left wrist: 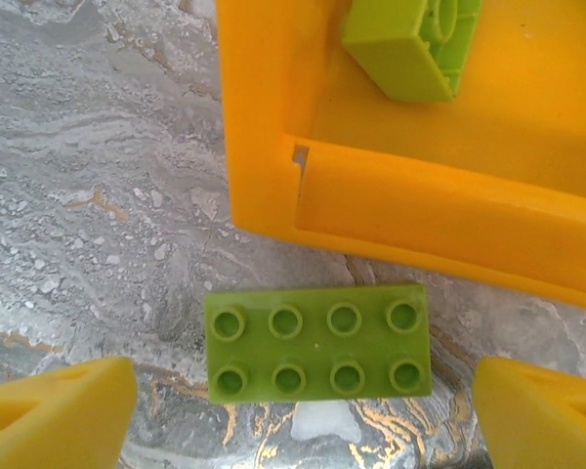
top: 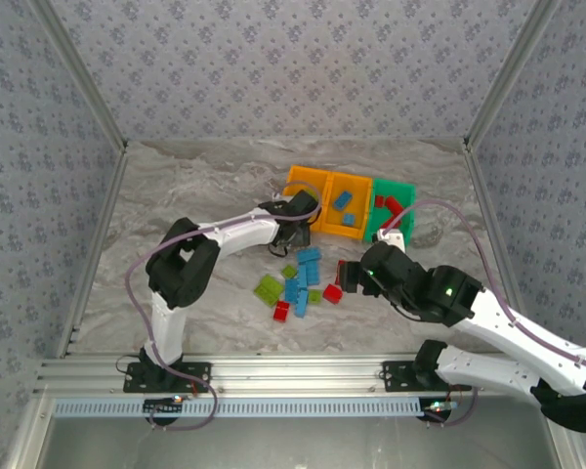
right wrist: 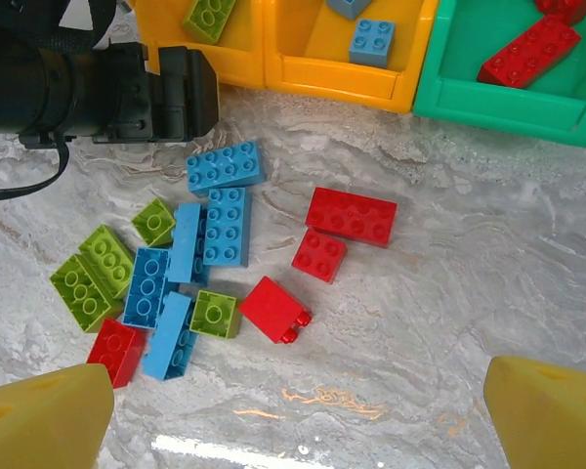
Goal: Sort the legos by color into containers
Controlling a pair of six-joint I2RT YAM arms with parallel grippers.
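My left tool (left wrist: pixel 298 422) hangs low over the counter (left wrist: pixel 98 195) with its 2 yellow fingers (left wrist: pixel 54 410) spread wide apart and nothing clamped. A lime brick (left wrist: pixel 317 342), 2 by 4 studs, lies flat and studs up between them, touching neither. It sits just in front of the left orange bin (left wrist: pixel 273 117), close to the front wall but apart from it. Inside that bin a second lime piece (left wrist: pixel 410 44) lies tipped over.

My right tool (right wrist: pixel 298 422) is also wide apart and holds nothing, hovering above the right edge of the loose legos (right wrist: pixel 225 227). That scatter of blue, lime and red pieces lies on the counter in front of the bins. A red 2 by 4 (right wrist: pixel 352 215) lies at its right side, with a smaller red brick (right wrist: pixel 319 255) just beside it.

The middle orange bin (right wrist: pixel 342 78) holds a blue brick (right wrist: pixel 371 41). The green bin (right wrist: pixel 508 103) to its right holds a red one (right wrist: pixel 527 51). The 3 bins stand in a row, touching side to side.
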